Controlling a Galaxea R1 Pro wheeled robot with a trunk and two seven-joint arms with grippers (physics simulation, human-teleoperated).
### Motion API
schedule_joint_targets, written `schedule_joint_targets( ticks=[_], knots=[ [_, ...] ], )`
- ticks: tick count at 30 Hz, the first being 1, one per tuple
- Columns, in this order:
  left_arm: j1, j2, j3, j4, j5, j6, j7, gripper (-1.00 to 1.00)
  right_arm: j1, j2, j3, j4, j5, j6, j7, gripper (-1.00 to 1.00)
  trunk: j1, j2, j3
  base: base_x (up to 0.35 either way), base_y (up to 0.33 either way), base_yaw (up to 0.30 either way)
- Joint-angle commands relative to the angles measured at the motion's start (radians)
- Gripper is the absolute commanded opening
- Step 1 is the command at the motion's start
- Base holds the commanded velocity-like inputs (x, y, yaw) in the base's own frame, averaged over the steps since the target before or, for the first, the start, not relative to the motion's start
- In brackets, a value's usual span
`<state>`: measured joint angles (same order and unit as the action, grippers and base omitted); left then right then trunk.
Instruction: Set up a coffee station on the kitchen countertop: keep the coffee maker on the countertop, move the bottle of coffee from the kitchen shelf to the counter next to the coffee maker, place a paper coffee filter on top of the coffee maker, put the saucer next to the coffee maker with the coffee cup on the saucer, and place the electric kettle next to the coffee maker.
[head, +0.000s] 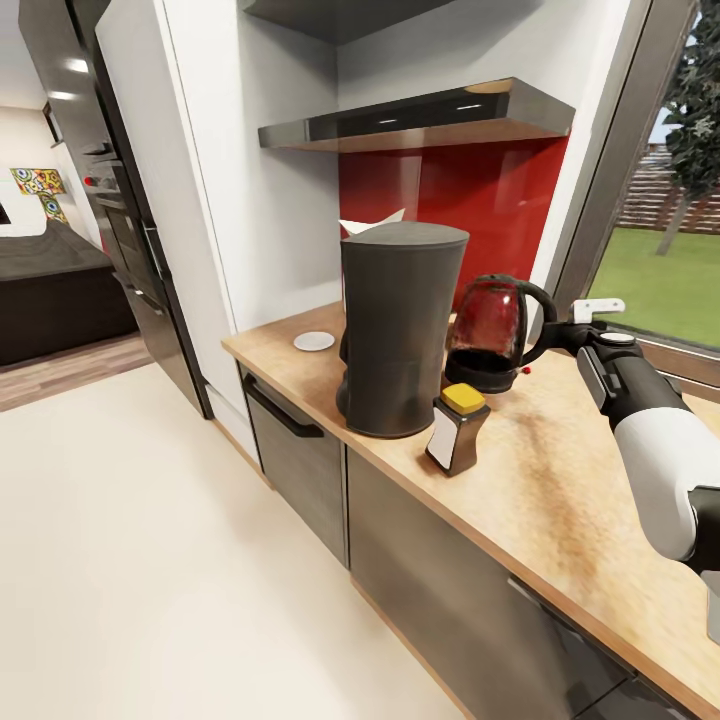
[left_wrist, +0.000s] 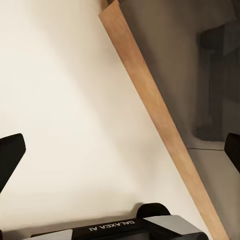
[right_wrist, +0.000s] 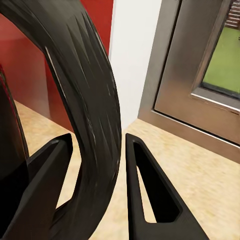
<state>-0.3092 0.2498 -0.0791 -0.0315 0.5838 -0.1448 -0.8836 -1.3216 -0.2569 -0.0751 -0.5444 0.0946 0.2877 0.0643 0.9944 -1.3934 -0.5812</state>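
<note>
The dark grey coffee maker (head: 400, 330) stands on the wood-look kitchen countertop (head: 560, 480), with the off-white paper coffee filter (head: 372, 222) peeking up behind its top. Close on its window side sits the electric kettle (head: 490, 330). My right gripper (head: 565, 335) is shut on the kettle's black handle (right_wrist: 95, 100), one finger on each side. The yellow-capped bottle of coffee (head: 458, 428) stands just in front of the machine. The bare white saucer (head: 314, 341) lies beyond it near the wall. The glossy black kitchen shelf (head: 430, 118) hangs above. My left gripper (left_wrist: 120, 150) is open over the floor by the drawer fronts. The coffee cup is out of view.
A large window (head: 660, 270) borders the counter on the right, close behind my right arm. A thicker dark grey shelf (head: 330, 15) sits higher up. A tall oven cabinet (head: 130, 230) stands at the left. Grey drawer fronts (head: 300, 450) face the pale floor (head: 120, 560).
</note>
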Motion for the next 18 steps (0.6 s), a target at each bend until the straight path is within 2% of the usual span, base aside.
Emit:
schedule_joint_targets(
  ticks=[1, 18],
  knots=[
    [-0.001, 0.0, -0.008, 0.001, 0.005, -0.007, -0.002, 1.0, -0.001, 0.001, -0.006, -0.003, 0.01, 0.005, 0.006, -1.0, 0.0, -0.001, -0.001, 0.0, 0.0, 0.0],
    [-0.001, 0.0, -0.008, 0.001, 0.005, -0.007, -0.002, 1.0, -0.001, 0.001, -0.006, -0.003, 0.01, 0.005, 0.006, -1.0, 0.0, -0.001, -0.001, 0.0, 0.0, 0.0]
  ],
)
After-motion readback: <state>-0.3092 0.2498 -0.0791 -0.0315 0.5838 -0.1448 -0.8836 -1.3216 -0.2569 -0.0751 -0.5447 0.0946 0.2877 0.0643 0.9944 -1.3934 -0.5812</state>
